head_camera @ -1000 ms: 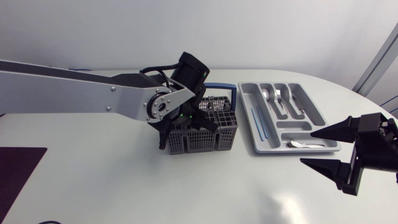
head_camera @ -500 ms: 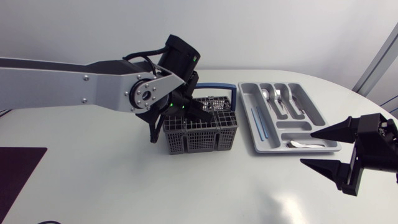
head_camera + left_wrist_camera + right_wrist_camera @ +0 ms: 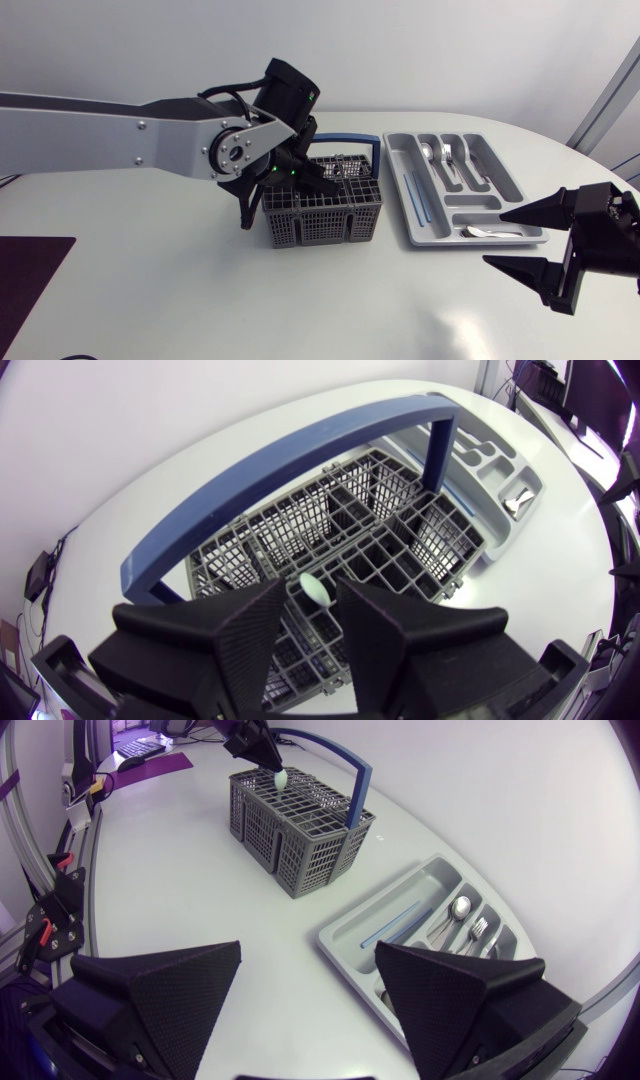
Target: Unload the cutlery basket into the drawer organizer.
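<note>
Since 1.0 s ago the left arm has been raised and drawn back, so its wrist now sits above the basket's [image 3: 325, 212] rear-left corner instead of low over it. Over the last 0.5 s no shift is seen. Right arm, basket and organizer [image 3: 492, 165] are unchanged.

Left end effector [image 3: 311, 592]: fingers apart, one on each side of the pale rounded end of a utensil [image 3: 281, 778], not gripping it. The utensil stands in the basket, its end sticking up out of the grid, on the side away from the organizer. The rest of it is hidden by the fingers and the grid.

Basket: grey mesh with a blue hoop handle [image 3: 375, 150], standing upright mid-tabletop [image 3: 180, 290] just beside the organizer's left edge, not touching it.

Organizer: grey tray to the right of the basket.
- Two thin blue sticks are laid in the long left compartment.
- Metal cutlery [image 3: 447, 155] is laid in the middle lengthwise compartments; spoon bowls can be made out, the rest cannot be told apart.
- One spoon [image 3: 488, 232] is laid in the crosswise front compartment.

Right end effector [image 3: 493, 238]: fingers spread wide, held over the tabletop near the organizer's front right corner, well apart from the basket.

A dark mat [image 3: 30, 275] is seen at the front left corner.
</note>
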